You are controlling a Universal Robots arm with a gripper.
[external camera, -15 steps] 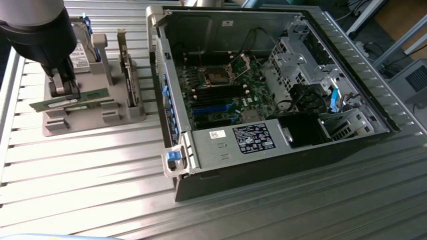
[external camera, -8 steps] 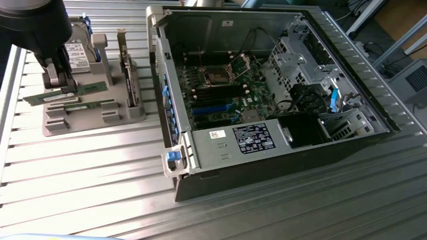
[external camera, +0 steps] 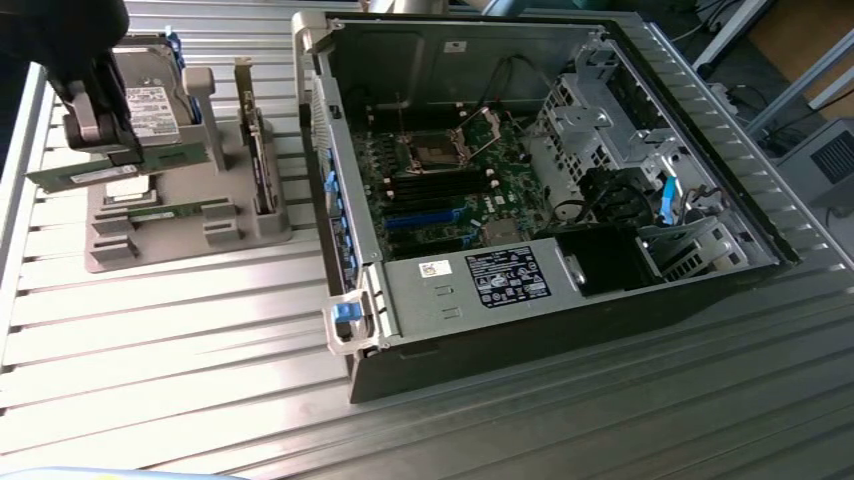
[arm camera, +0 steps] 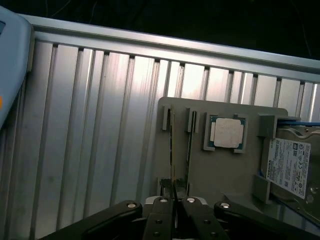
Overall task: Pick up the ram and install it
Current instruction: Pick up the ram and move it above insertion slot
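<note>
In the upper left of the exterior view, the tool [external camera: 114, 150] hung over the grey parts holder [external camera: 187, 240] that stood on the ribbed metal desk [external camera: 160, 340]. The ram [external camera: 80, 178] sat directly under it, a thin green stick with a white label. Its long axis ran across the frame and rose slightly toward the exterior view's right.

The wrist view showed the ram [arm camera: 172, 150] edge-on as a narrow line leading straight into the tool [arm camera: 173, 200]. The two fingers pressed against its opposite faces with no gap to be seen, so the tool looked clenched on the ram near its middle. The grip was across the board's thickness, and the stick's length ran out on both sides of the fingers over the holder [arm camera: 220, 170]. The ram had left its slot.

Its twin [arm camera: 189, 145] stood below it and parallel, apart from the fingers. The square processor [arm camera: 226, 132] and the hard drive [arm camera: 290, 167] lay further along the holder.

The open computer case [external camera: 441, 300] stood well apart, toward the exterior view's right. Its motherboard [external camera: 454, 170] faced up. Nothing had yet been installed, by the look of it.
</note>
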